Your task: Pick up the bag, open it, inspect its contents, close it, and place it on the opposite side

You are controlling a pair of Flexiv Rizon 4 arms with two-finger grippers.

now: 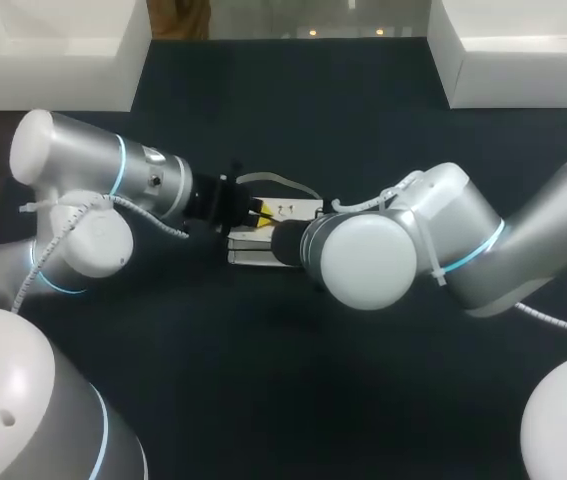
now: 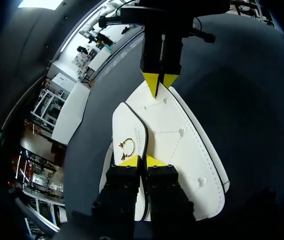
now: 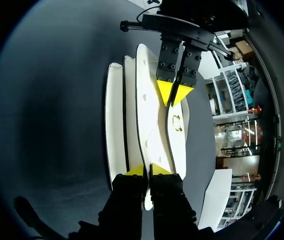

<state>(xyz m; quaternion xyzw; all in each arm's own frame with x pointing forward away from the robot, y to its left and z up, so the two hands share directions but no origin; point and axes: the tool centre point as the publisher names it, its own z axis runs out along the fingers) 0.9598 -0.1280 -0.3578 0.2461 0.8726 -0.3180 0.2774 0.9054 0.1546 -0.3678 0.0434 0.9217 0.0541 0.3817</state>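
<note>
A white bag [image 1: 298,209] lies in the middle of the dark table, held between both arms, with its strap [image 1: 275,180] looping behind it. My left gripper [image 1: 260,212] comes in from the left. In the left wrist view my left gripper [image 2: 143,160] is shut on the edge of the bag [image 2: 182,145], beside a gold ring clasp [image 2: 127,145]. My right gripper [image 2: 161,82] pinches the far end. In the right wrist view my right gripper [image 3: 147,170] is shut on a panel of the bag [image 3: 147,115], facing the left gripper [image 3: 174,93]. The head view hides the right fingers behind the wrist.
Two white boxes stand at the back of the table, one at the left corner [image 1: 53,50] and one at the right corner [image 1: 523,50]. Dark tabletop [image 1: 293,380] stretches in front of the bag.
</note>
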